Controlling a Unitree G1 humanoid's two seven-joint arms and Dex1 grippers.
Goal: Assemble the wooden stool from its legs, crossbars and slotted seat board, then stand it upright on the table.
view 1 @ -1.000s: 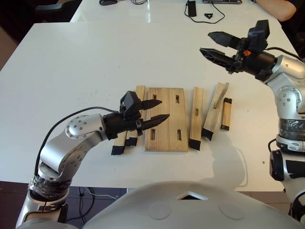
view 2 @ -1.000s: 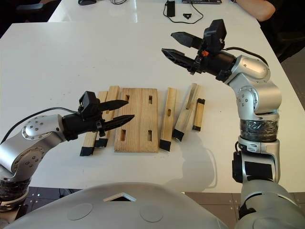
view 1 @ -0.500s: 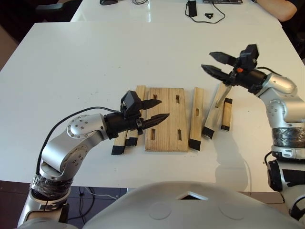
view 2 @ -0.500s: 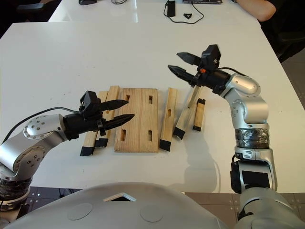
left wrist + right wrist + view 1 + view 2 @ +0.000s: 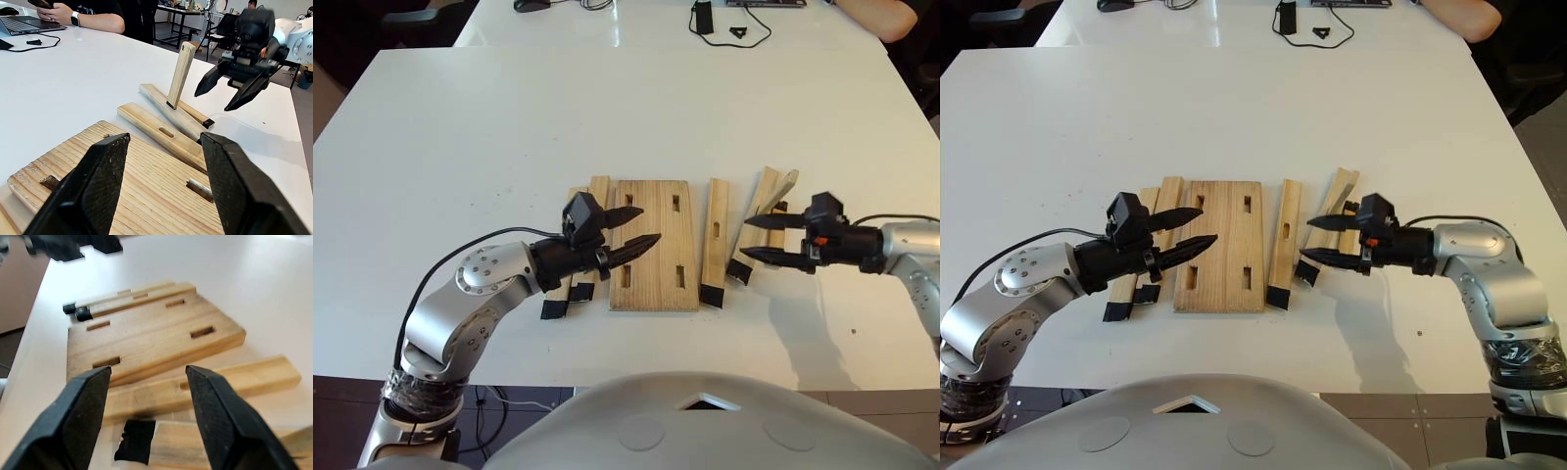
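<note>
The slotted seat board [image 5: 652, 243] lies flat in the middle of the white table. Two legs with black ends [image 5: 579, 284] lie along its left edge. To its right lie a slotted leg [image 5: 714, 235] and another leg [image 5: 766, 194] that lies flat with a crossbar standing up from it. My left gripper [image 5: 649, 223] hovers open over the board's left edge with nothing in it. My right gripper [image 5: 746, 238] is open and low, just right of the slotted leg [image 5: 220, 382], pointing at the board [image 5: 146, 338]. The left wrist view has the board [image 5: 146, 196] below its fingers [image 5: 93, 191] and the right gripper [image 5: 230, 90] beyond.
The white table [image 5: 489, 117] has wide bare room behind and to the left of the parts. A second table [image 5: 636, 20] at the back carries cables and a small black device. The near table edge runs just in front of the parts.
My right arm has come down from high at the far right to low over the table beside the right-hand legs, still open. The left gripper has stayed over the board.
</note>
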